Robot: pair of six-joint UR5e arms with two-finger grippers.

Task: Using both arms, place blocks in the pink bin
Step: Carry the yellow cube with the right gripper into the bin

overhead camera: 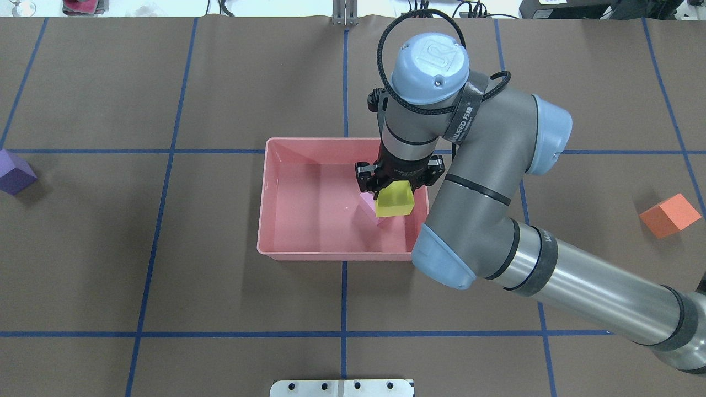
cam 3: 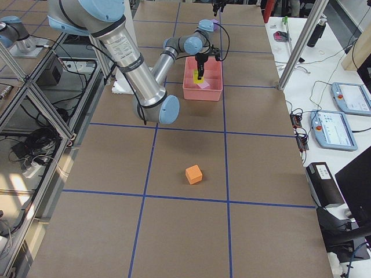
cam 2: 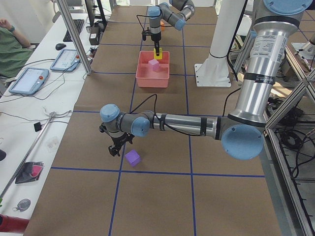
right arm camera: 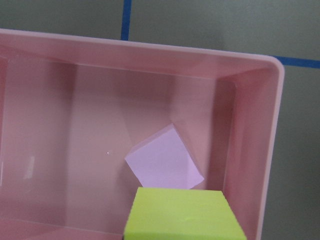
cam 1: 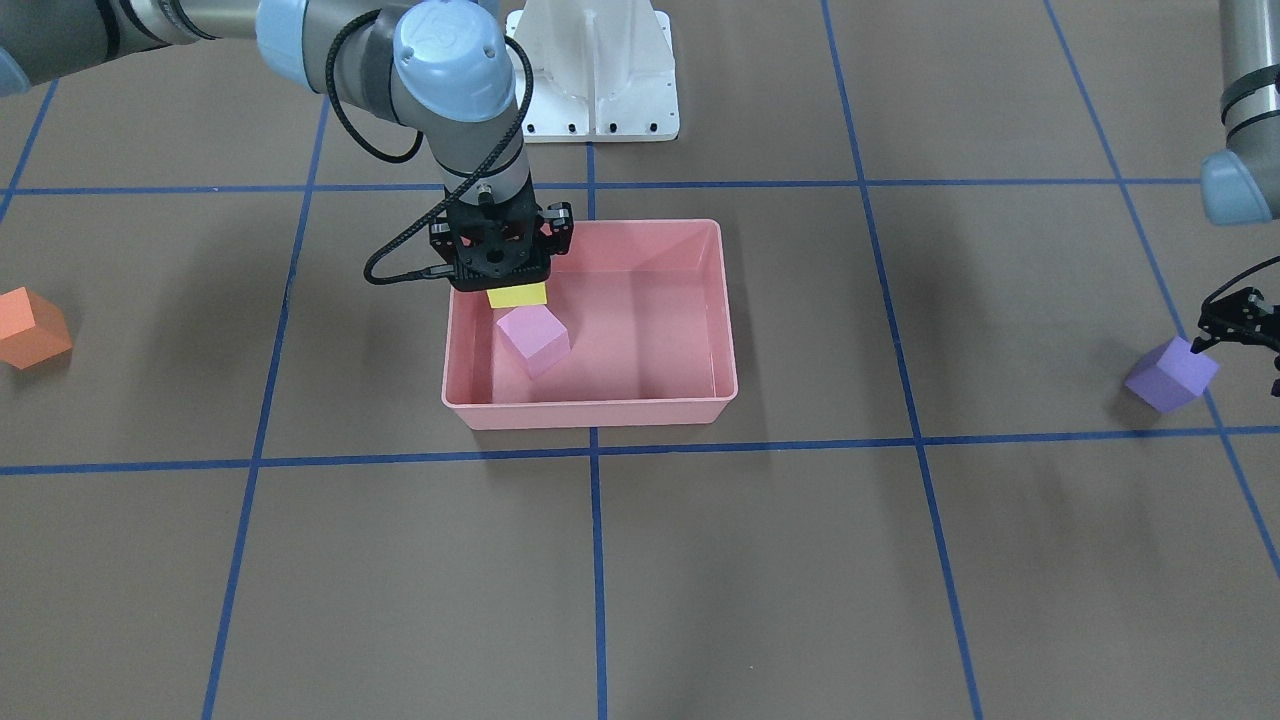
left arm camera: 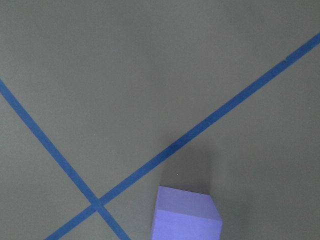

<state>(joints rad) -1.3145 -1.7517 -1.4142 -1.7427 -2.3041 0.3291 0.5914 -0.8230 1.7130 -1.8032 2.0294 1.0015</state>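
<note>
The right arm is at the release step. Its tool point(cam 1: 512, 280) is clamped on the yellow block point(overhead camera: 394, 199) and hangs over the pink bin point(cam 1: 600, 412), at the end nearer the robot's right. It is almost directly above the light pink block point(cam 1: 534, 340), which already lies tilted on the bin floor. The next move is probably to open the fingers. A slight shift toward the bin's bare middle first would keep the yellow block from landing on the pink one and tumbling. The left tool point(cam 1: 1238, 330) hovers just beside the purple block point(cam 1: 1170, 374) on the worktop point(cam 1: 700, 560); it is fully open. The orange block point(cam 1: 33, 327) waits well away on the robot's right.
</note>
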